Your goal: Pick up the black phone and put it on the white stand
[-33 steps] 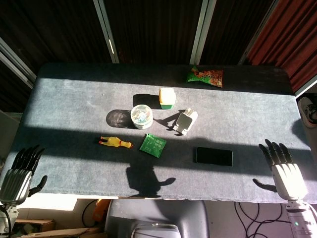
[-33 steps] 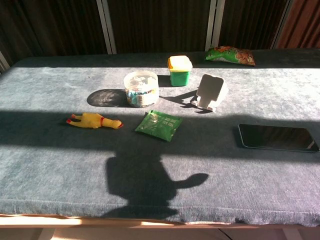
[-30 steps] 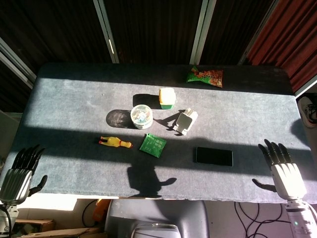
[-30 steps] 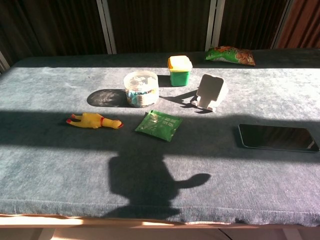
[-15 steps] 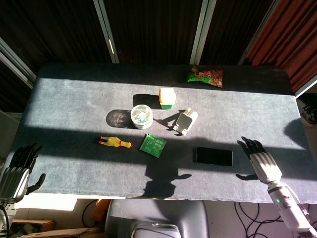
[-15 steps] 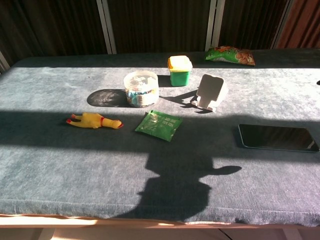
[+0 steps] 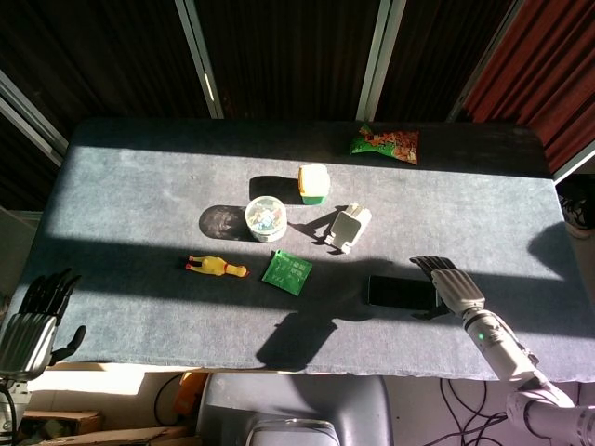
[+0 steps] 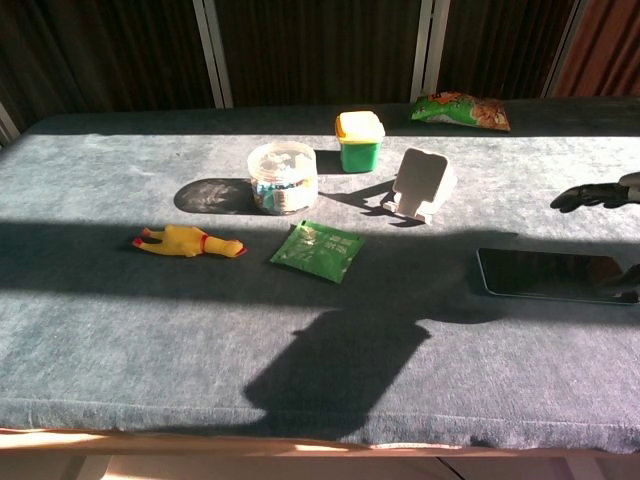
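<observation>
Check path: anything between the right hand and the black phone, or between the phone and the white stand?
Nothing visible. The right hand is open at the black phone's right end with no object between. From the phone to the white stand there is only bare table; the green packet lies off to the left.

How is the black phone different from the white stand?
The phone is black and lies flat on the table; the stand is white and stands up, its back plate tilted. The phone is a long, thin slab, the stand shorter and chunkier. The right hand hovers at the phone's right end; a green box is near the stand. Both rest on the grey table, on its right half.
</observation>
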You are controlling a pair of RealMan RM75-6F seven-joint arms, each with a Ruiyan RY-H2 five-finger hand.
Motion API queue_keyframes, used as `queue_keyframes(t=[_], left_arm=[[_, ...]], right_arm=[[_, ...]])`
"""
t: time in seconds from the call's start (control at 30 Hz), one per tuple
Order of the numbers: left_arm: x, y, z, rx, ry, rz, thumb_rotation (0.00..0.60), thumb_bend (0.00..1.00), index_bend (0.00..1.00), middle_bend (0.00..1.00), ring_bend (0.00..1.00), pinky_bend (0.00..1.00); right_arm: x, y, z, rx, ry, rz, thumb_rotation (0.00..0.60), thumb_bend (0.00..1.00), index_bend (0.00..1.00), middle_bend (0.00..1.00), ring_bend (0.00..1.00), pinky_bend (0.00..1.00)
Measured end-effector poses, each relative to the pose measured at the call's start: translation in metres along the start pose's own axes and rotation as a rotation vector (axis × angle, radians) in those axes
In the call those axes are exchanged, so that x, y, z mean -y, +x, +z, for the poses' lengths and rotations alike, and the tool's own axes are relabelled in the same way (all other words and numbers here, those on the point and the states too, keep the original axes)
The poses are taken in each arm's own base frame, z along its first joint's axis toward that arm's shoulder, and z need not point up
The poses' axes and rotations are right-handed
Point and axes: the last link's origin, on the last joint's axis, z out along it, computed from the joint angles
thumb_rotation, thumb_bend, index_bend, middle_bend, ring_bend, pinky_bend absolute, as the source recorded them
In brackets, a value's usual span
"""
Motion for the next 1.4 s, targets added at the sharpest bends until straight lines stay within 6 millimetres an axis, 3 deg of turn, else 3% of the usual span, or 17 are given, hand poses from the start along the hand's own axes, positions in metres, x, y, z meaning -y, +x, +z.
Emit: queue_keyframes(t=[0.13,0.4,0.97,1.4], left_arm=[[-0.001,0.0,-0.001,-0.002,-0.001,0.001,0.6,0.36,0.0,0.0,0.0,0.0],[-0.001,0.0,-0.003,-0.002,0.003,0.001,0.6,0.36,0.0,0.0,0.0,0.0],[-0.001,0.0,-0.004,0.009,-0.005,-0.005,0.6,0.37,0.0,0.0,0.0,0.0],[-0.001,0.004,-0.009,-0.003,-0.025,-0.018,0.6,0.37,0.0,0.0,0.0,0.0]], right_arm=[[0.0,-0.002,0.009,0.021,-0.014,0.005,0.6,0.13,0.36,0.29,0.01,0.0],[0.0,-0.006,0.025,0.051,-0.041,0.008,0.6,0.14,0.38,0.3,0.03,0.0],[0.007,-0.001,0.025,0.048,-0.068,-0.112,0.6,0.17,0.36,0.31,0.04,0.0],[0.034,0.009,0.029,0.031,-0.171,-0.258,0.6,0.17,0.38,0.31,0.05,0.0]])
